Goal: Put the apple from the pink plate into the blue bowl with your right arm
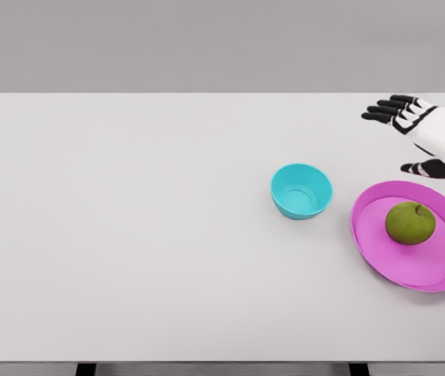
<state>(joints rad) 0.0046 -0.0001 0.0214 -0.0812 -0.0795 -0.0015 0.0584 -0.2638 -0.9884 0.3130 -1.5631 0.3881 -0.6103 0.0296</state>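
Apple: round green apple [410,222] – resting on the shallow pink plate [375,247]
Bowl: small blue bowl [302,190], left of plate, on the white worktop [128,235]
Right robot hand [412,135]: fingers spread wide, holding nothing – beyond the plate

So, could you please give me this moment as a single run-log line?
phase: pre-grasp | right hand: open, above table beyond pink plate | green apple: on plate | blue bowl: empty, left of plate | left arm: not in view
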